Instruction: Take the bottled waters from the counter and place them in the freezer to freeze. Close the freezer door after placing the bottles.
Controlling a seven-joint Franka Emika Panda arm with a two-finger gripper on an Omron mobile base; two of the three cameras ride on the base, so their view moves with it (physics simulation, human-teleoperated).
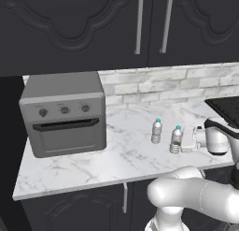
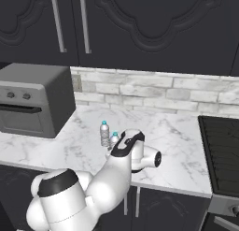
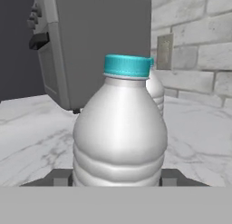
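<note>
On the marble counter, just right of the toaster oven, I am looking at two water bottles standing upright with teal caps on top, near each other but not clearly touching. I am bringing the hand in low and level from the right, so the fingers are sitting on either side of the nearer bottle at its ribbed lower body, where the sides are straightest and a squeeze should be holding best. From the hand view the dark tips are pressing against both flanks of that bottle, so I am reading the gripper as clamped on it, though it is resting on the counter and not yet lifted. I am leaving the farther bottle alone behind it, toward the brick wall, presumably for a second trip. Counting: two bottles, one toaster oven with three knobs, two silver handles on the dark upper cabinets, and one dark cooktop at the right edge.
</note>
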